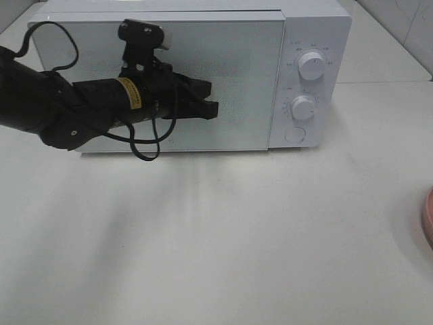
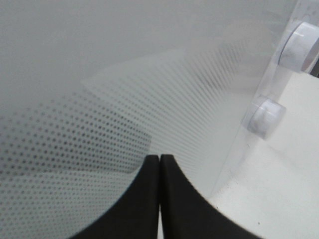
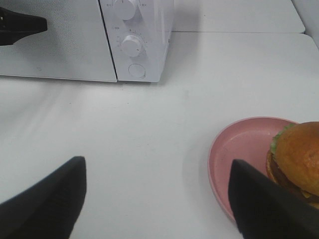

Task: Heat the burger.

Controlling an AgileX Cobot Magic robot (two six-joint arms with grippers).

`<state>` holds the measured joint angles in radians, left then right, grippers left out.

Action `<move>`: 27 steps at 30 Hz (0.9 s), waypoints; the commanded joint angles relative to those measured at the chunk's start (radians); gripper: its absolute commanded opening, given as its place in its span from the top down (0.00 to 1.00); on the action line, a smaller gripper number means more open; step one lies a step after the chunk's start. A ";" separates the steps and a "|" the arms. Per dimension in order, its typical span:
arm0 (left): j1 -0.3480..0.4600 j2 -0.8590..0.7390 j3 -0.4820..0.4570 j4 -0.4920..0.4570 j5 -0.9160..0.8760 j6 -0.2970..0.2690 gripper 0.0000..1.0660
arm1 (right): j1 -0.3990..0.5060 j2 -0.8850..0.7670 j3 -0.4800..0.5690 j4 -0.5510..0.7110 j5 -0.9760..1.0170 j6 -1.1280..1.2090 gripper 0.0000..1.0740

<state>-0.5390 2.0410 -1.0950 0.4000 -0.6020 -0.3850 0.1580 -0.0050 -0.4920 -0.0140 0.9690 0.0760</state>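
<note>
The burger point(image 3: 298, 158), with its golden-brown bun and a frill of green lettuce, sits on a round pink plate point(image 3: 239, 149) on the white table, seen only in the right wrist view. My right gripper point(image 3: 157, 167) hangs open above the table, short of the plate and holding nothing. The white microwave point(image 1: 318, 27) stands at the back with its door point(image 1: 243, 74) closed. My left gripper point(image 1: 211, 108) is shut and empty, with its fingertips point(image 2: 159, 158) close in front of the dotted door glass point(image 2: 124, 74).
Two round knobs point(image 1: 311, 64) point(image 1: 304, 107) and a round button point(image 1: 294, 134) sit on the microwave's right-hand panel. Only a sliver of the pink plate's rim point(image 1: 429, 218) shows at the right edge of the high view. The left arm's black cable point(image 1: 145, 150) loops before the door.
</note>
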 commanded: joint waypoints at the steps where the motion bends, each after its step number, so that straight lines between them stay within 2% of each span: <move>1: 0.016 0.020 -0.087 -0.119 0.034 0.000 1.00 | -0.006 -0.025 0.003 0.001 -0.008 -0.008 0.30; 6: -0.009 0.017 -0.107 -0.119 0.068 -0.001 1.00 | -0.006 -0.025 0.003 0.001 -0.008 -0.008 0.30; 9: -0.038 0.003 -0.106 -0.096 0.086 -0.024 1.00 | -0.006 -0.025 0.003 0.001 -0.008 -0.008 0.30; 11: -0.078 -0.031 -0.106 -0.063 0.134 -0.070 1.00 | -0.006 -0.025 0.003 0.001 -0.008 -0.008 0.30; 12: -0.078 -0.031 -0.106 -0.063 0.134 -0.070 1.00 | -0.006 -0.025 0.003 0.001 -0.008 -0.008 0.30; 13: -0.108 -0.059 -0.106 -0.038 0.184 -0.090 1.00 | -0.006 -0.025 0.003 0.001 -0.008 -0.008 0.30; 15: -0.125 -0.073 -0.106 -0.028 0.220 -0.093 1.00 | -0.006 -0.025 0.003 0.001 -0.008 -0.008 0.30; 16: -0.156 -0.101 -0.106 -0.025 0.312 -0.093 1.00 | -0.006 -0.025 0.003 0.001 -0.008 -0.008 0.30; 17: -0.156 -0.101 -0.106 -0.025 0.312 -0.093 1.00 | -0.006 -0.025 0.003 0.001 -0.008 -0.008 0.30; 18: -0.190 -0.126 -0.106 -0.025 0.406 -0.093 1.00 | -0.006 -0.025 0.003 0.001 -0.008 -0.008 0.30; 20: -0.207 -0.142 -0.105 -0.025 0.464 -0.093 0.98 | -0.006 -0.025 0.003 0.001 -0.008 -0.008 0.30; 21: -0.238 -0.174 -0.105 -0.025 0.569 -0.092 0.86 | -0.006 -0.025 0.003 0.001 -0.008 -0.008 0.30; 22: -0.238 -0.174 -0.105 -0.025 0.569 -0.092 0.86 | -0.006 -0.025 0.003 0.001 -0.008 -0.008 0.30; 23: -0.254 -0.189 -0.105 -0.025 0.628 -0.089 0.75 | -0.006 -0.025 0.003 0.001 -0.008 -0.008 0.30; 24: -0.284 -0.214 -0.105 -0.025 0.739 -0.089 0.48 | -0.006 -0.025 0.003 0.001 -0.008 -0.008 0.30; 25: -0.284 -0.214 -0.105 -0.025 0.739 -0.089 0.48 | -0.006 -0.025 0.003 0.001 -0.008 -0.008 0.30; 26: -0.313 -0.235 -0.105 -0.026 0.828 -0.089 0.25 | -0.006 -0.025 0.003 0.001 -0.008 -0.008 0.30; 27: -0.328 -0.245 -0.105 -0.027 0.881 -0.089 0.16 | -0.006 -0.025 0.003 0.001 -0.008 -0.008 0.30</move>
<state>-0.8310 1.8310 -1.1930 0.3790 0.1310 -0.4680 0.1580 -0.0050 -0.4920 -0.0140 0.9690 0.0760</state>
